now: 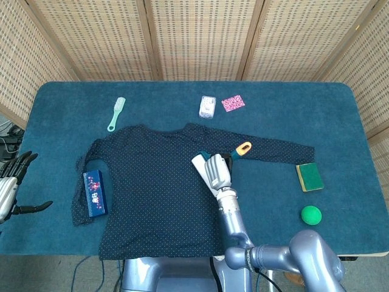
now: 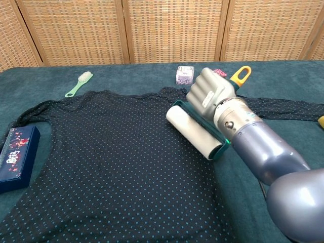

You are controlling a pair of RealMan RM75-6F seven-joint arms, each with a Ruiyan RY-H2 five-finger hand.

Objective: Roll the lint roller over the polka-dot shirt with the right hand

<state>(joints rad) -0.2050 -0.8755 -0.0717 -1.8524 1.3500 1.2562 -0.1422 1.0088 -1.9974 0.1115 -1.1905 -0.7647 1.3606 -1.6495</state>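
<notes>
Two views: head view looks down on the whole table; chest view looks low across the shirt.
Head view only: left hand [image 1: 11, 188] off the table's left edge, fingers spread, holding nothing; green ball [image 1: 310, 215] and sponge [image 1: 309, 176] at right.
Chest view only: roller's paper sleeve seen close.
Right hand [image 2: 210, 93]: fingers wrapped around the lint roller's handle.
Lint roller [image 2: 194, 130]: white cylinder in a teal frame, yellow-orange loop at the handle end; lying on the shirt's right side near the sleeve.
Polka-dot shirt [image 1: 146, 182]: dark navy, pale dots, spread flat.

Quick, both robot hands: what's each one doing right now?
Left robot hand: open, fingers spread, holding nothing, off the table's left edge.
Right robot hand: gripping the lint roller on the polka-dot shirt.
</notes>
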